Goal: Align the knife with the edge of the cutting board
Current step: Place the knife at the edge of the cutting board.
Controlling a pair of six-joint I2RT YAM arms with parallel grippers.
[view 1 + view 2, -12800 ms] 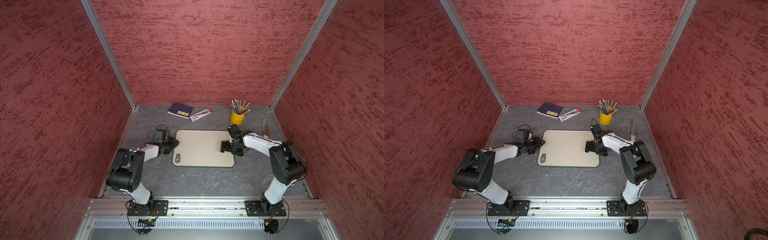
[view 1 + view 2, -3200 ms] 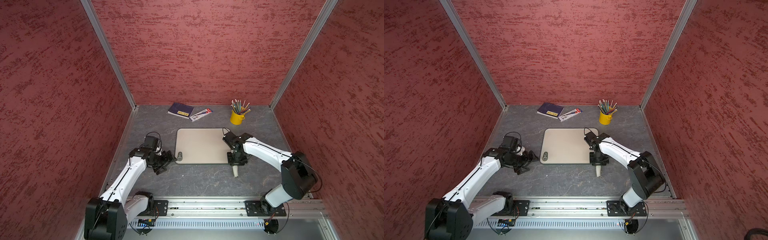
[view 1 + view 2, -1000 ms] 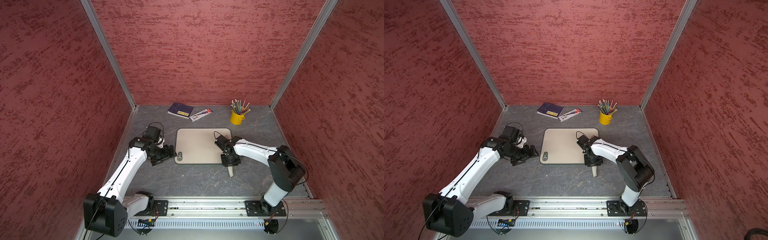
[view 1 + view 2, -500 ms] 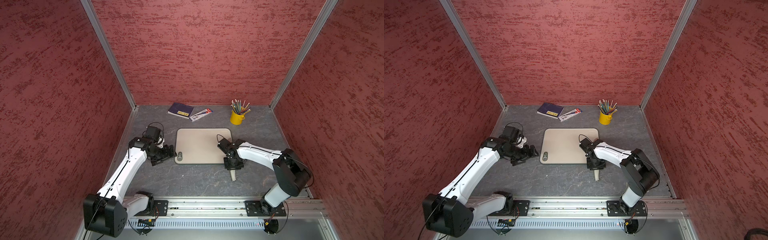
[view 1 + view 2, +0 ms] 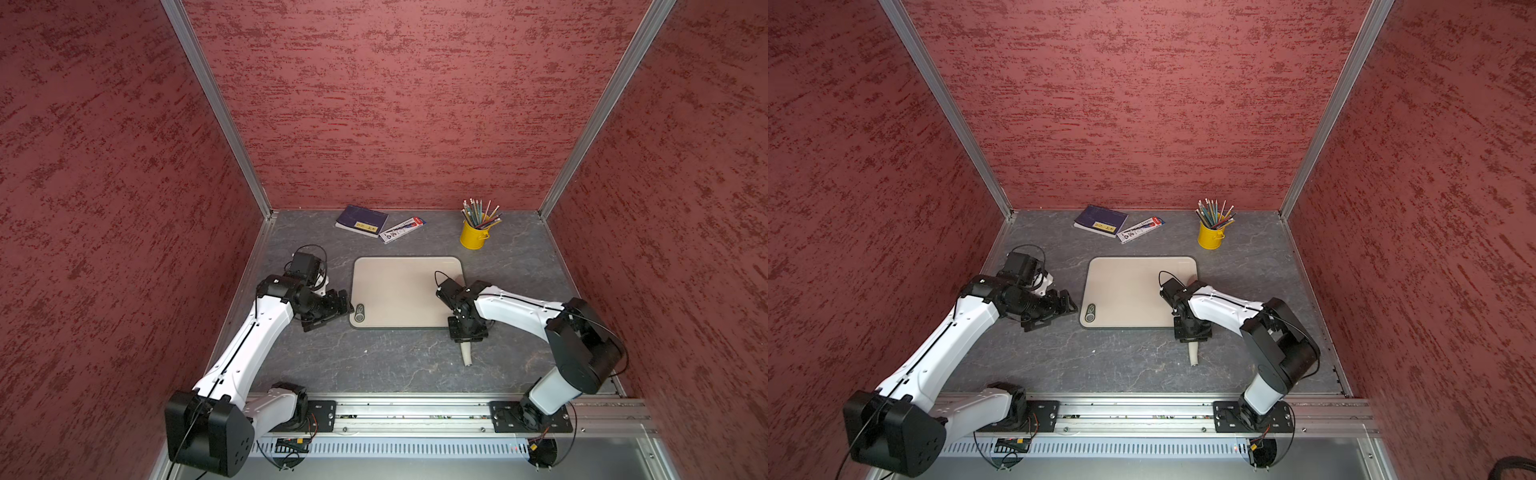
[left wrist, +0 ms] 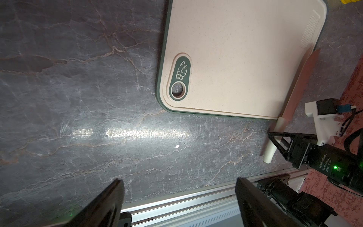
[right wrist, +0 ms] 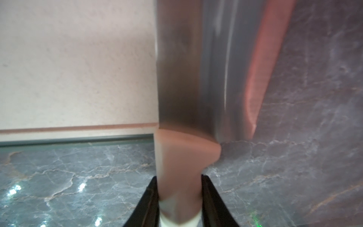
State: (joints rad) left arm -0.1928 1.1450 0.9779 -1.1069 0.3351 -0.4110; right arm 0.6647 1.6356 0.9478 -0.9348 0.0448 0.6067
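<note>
Along the right edge of the cutting board (image 5: 399,291) I see the knife (image 6: 300,84), blade following the rim, pale handle jutting past the near corner; my right gripper (image 7: 179,182) pinches that handle; my left gripper (image 6: 178,182) hovers beside the badge corner, fingers spread, empty.

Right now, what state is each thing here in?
Board: flat on the table.
Knife: gripped by its handle, blade along the board's short edge.
Right gripper: shut on the knife.
Left gripper: open, empty, beside the board.
Cup: upright, full of pencils.
Booklet: closed, lying flat.
</note>
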